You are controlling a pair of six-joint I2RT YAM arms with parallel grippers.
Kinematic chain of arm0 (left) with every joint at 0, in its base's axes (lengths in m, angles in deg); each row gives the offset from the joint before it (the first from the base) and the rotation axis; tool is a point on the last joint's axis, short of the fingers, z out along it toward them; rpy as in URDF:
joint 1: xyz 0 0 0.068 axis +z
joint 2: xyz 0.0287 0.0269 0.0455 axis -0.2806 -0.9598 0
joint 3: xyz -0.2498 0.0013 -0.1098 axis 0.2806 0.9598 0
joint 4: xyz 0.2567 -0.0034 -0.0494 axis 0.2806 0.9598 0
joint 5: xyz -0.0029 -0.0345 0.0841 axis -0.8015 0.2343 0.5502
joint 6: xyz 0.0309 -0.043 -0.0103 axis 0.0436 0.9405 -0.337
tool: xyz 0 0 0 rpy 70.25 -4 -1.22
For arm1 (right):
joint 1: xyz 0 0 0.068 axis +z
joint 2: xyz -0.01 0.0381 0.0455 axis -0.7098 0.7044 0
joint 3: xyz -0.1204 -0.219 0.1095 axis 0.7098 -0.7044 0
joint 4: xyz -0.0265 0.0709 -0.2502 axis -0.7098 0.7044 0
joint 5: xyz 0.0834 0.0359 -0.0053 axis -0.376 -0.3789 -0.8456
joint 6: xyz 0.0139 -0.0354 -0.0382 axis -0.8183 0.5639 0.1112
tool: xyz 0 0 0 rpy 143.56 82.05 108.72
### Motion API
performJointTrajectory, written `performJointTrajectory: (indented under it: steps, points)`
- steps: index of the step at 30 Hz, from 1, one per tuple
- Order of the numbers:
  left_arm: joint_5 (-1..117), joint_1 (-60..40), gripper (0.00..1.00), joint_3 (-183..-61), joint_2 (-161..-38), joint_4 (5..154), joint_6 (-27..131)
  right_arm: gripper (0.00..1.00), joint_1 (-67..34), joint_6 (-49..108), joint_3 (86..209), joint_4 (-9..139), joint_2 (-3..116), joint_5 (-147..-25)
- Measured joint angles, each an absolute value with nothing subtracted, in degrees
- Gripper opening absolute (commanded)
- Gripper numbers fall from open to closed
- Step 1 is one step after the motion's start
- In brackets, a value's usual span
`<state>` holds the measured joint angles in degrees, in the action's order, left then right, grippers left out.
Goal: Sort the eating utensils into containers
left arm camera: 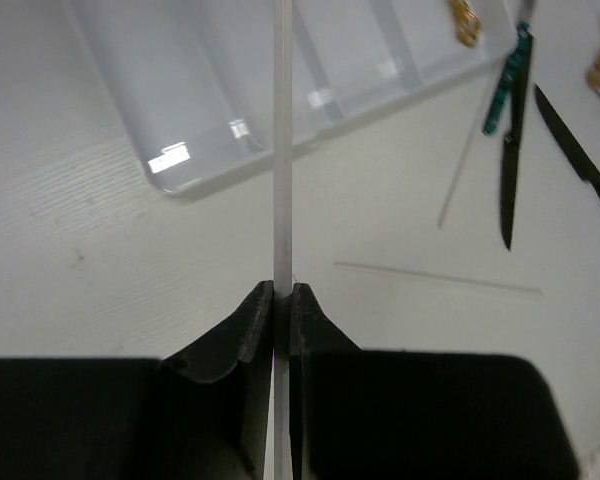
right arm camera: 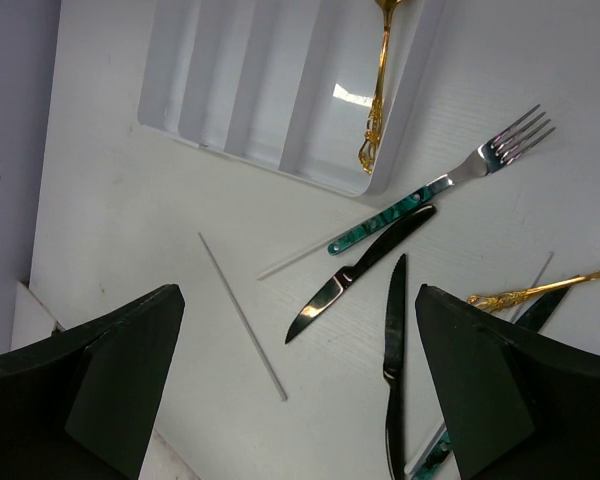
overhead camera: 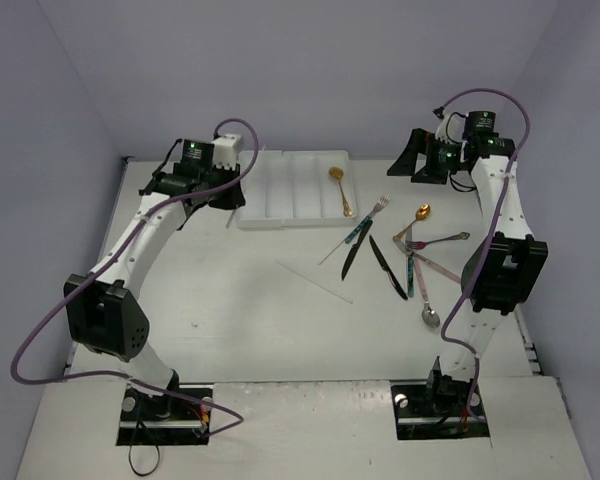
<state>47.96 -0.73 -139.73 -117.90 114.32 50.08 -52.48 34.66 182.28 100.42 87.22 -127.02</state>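
The left end effector [left arm camera: 282,300] is clamping shut on a clear stick [left arm camera: 281,150], pinching it partway along so that most of its length is projecting forward past the fingertips. That is probably so the far end can be steered into a slot first. The stick is hanging above the left side of the white tray [left arm camera: 205,95], lying roughly, though not exactly, along the long compartments. This looks like lining up for a drop into the leftmost one, but whether the stick is touching the tray is not clear. A gold spoon [right arm camera: 380,90] is already lying lengthwise in the rightmost compartment, which suggests each kind is getting its own slot. The right end effector [right arm camera: 298,295] is standing wide open and gripping nothing. It is hovering high over the right part of the tabletop [overhead camera: 240,320], apparently waiting clear of the left arm while overlooking the unsorted pile. Below it, a teal-handled fork [right arm camera: 450,180] and two black knives [right arm camera: 365,265] are lying loose just near-right of the tray. A second stick [right arm camera: 242,315] is resting alone to their left, and a third [right arm camera: 295,262] is running out from the fork's handle end. Farther right, another gold spoon [overhead camera: 417,220] and pink-handled pieces [overhead camera: 435,243] are crossing one another.
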Motion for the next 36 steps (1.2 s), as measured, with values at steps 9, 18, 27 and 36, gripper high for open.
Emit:
performJointTrajectory:
  steps: [9, 18, 27, 36]
  points:
    - [67.5, -3.3, 0.00, -150.1, -130.9, 107.2, 60.3, 1.00, -51.8, 37.0, 176.7, 100.6, 85.8, -124.5]
    - [73.9, -2.8, 0.00, -149.3, -140.1, 100.1, 60.0, 1.00, -50.9, 38.2, 175.4, 100.6, 84.7, -122.5]
    - [72.2, -2.8, 0.00, -147.4, -141.4, 85.3, 54.3, 1.00, -49.1, 39.2, 173.5, 100.5, 83.4, -122.3]
    - [71.9, -2.8, 0.00, -148.4, -148.3, 81.7, 53.8, 1.00, -48.6, 39.5, 173.4, 100.5, 83.3, -122.3]
